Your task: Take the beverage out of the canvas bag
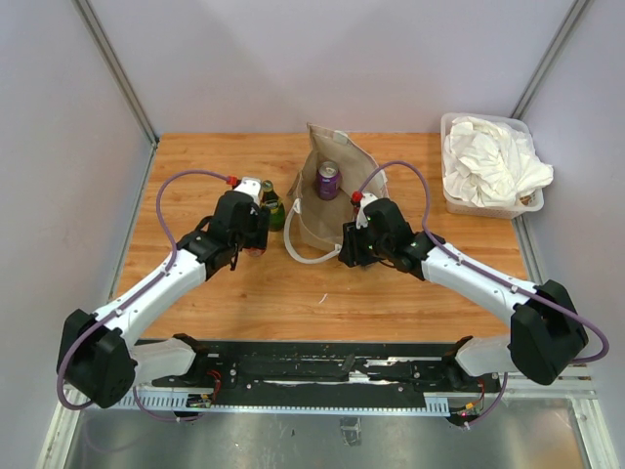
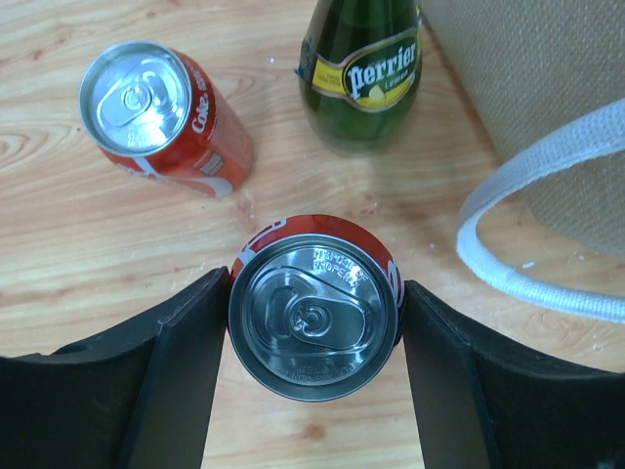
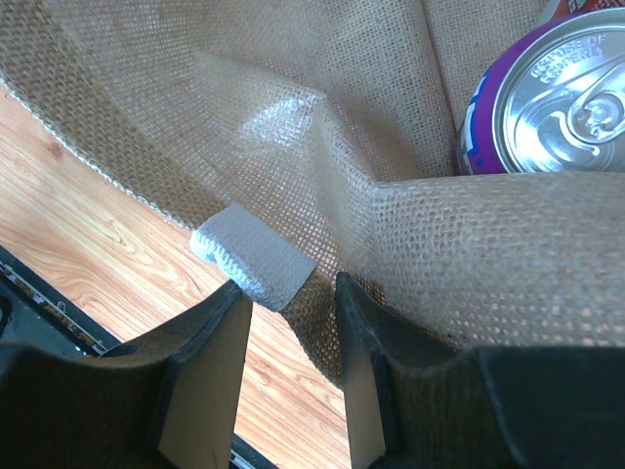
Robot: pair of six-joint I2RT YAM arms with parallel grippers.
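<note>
The tan canvas bag (image 1: 337, 200) stands open at mid-table with a purple can (image 1: 327, 181) upright inside it. My left gripper (image 1: 256, 240) is left of the bag. In the left wrist view my left gripper (image 2: 314, 285) is shut on a red can (image 2: 314, 315), both fingers against its sides. My right gripper (image 1: 350, 250) is at the bag's near right rim. In the right wrist view my right gripper (image 3: 291, 293) is open, its jaws astride the rim by a white handle patch (image 3: 254, 256). The purple can (image 3: 552, 107) shows beyond it.
A green Perrier bottle (image 2: 366, 78) and a red Coke can (image 2: 161, 117) stand on the wood just beyond the held can. The bag's white loop handle (image 2: 527, 195) lies at the right. A clear bin of white cloth (image 1: 488, 166) sits at the back right.
</note>
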